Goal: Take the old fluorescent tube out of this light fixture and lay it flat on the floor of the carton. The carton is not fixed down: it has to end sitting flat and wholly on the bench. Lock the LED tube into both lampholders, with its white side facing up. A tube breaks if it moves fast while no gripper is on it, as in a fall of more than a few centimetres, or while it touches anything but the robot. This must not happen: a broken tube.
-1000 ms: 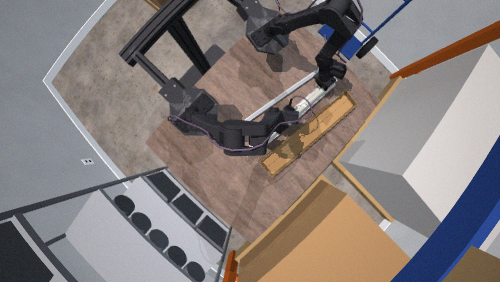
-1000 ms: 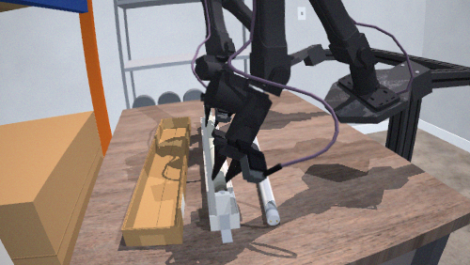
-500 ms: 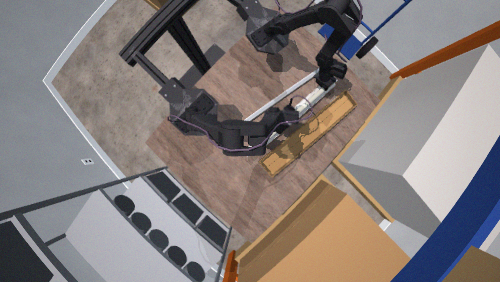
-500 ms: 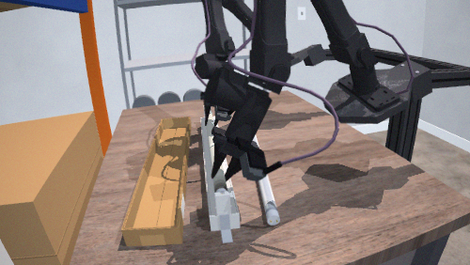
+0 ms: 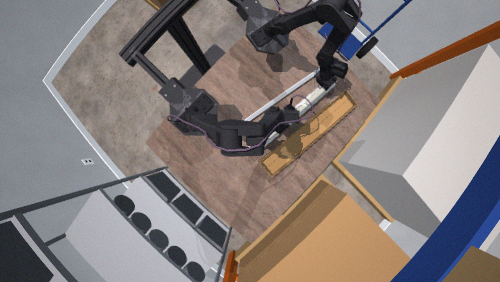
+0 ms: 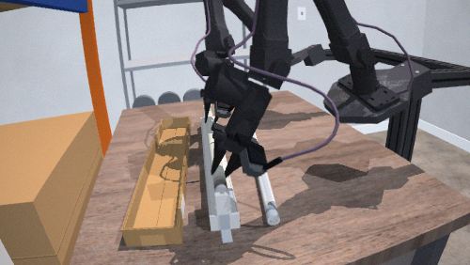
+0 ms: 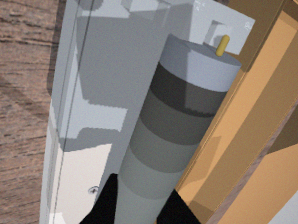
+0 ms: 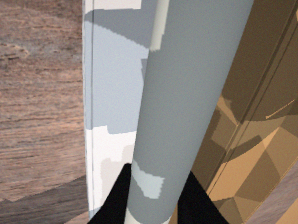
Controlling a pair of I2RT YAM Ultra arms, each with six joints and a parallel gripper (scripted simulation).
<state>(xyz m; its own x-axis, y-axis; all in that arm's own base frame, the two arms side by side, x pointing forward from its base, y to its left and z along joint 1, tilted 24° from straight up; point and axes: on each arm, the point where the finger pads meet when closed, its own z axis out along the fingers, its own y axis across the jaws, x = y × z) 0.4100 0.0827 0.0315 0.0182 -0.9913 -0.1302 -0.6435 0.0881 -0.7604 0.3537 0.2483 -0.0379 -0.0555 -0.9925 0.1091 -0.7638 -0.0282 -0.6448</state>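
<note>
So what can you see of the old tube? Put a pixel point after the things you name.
The old tube (image 6: 219,180) (image 7: 170,135) (image 8: 190,90) is a long, grey, glass-looking cylinder, darkening in bands toward a smooth, metal-looking cap (image 7: 195,65) with a brass-coloured pin (image 7: 223,45) showing. It looks intact where visible. That end is out of its lampholder (image 7: 227,25), and the tube is over the fixture (image 6: 226,221) (image 7: 75,170) (image 8: 107,100), pinched by the left gripper (image 5: 327,85) (image 6: 221,175) (image 7: 139,187) near that end and the right gripper (image 5: 291,107) (image 6: 211,121) (image 8: 156,174) farther along. Far end hidden.
</note>
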